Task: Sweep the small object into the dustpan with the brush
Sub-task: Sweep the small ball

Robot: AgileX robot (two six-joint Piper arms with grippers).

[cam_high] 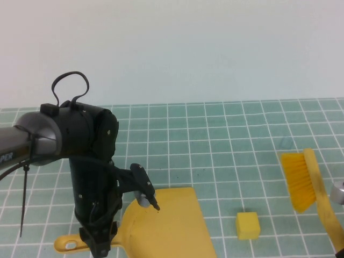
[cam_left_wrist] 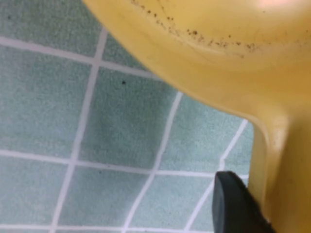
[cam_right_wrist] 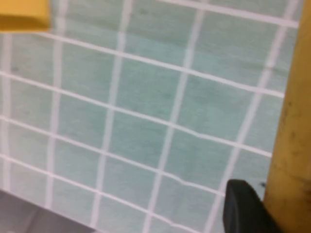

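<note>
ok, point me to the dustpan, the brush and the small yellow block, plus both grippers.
dustpan (cam_high: 172, 217): high view, pan floor
brush (cam_high: 299, 180): high view, bristles
small yellow block (cam_high: 248, 225): high view, top face
left gripper (cam_high: 99, 244): high view, on dustpan handle
right gripper (cam_right_wrist: 245, 208): right wrist view, finger beside brush handle

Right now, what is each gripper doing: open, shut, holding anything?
Left gripper: shut on the dustpan handle, near table edge.
Right gripper: shut on the brush handle, at the right edge.

Yellow dustpan (cam_left_wrist: 228, 43) fills the upper part, curved body with dark specks along its wall, handle (cam_left_wrist: 286, 170) running down one edge. Left tool's black finger (cam_left_wrist: 233, 206) presses against the handle. Green gridded tabletop (cam_left_wrist: 87, 121) beneath.
</note>
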